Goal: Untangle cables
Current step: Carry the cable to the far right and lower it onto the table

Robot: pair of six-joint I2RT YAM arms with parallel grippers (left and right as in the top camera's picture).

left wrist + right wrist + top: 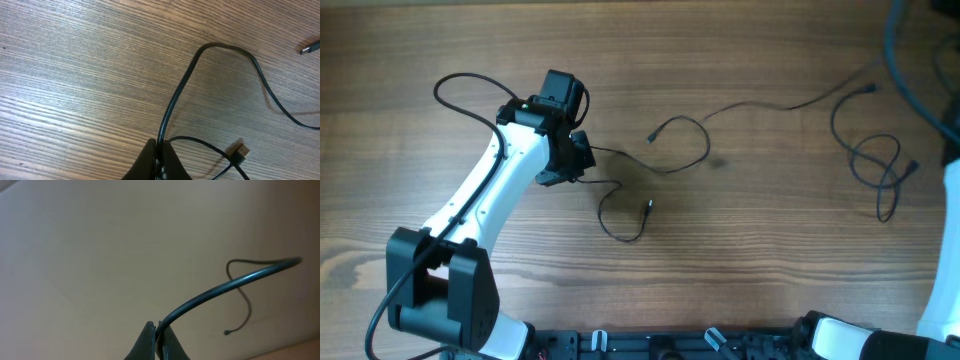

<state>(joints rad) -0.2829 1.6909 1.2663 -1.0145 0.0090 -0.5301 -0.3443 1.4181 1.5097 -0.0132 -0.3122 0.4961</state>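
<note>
Separated cables (174,101), two strands: left gripper (160,150) pinched shut on one arching ahead of its fingers, right gripper (157,330) likewise clamping another, seemingly after pulling them apart.

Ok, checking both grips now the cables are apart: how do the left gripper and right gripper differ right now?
The left gripper sits low over the wooden table, its cable running out over the wood; the right gripper faces a plain beige backdrop, its cord arcing through air. The left gripper shows in the overhead view; the right gripper does not. Both are shut on a thin black lead.
</note>
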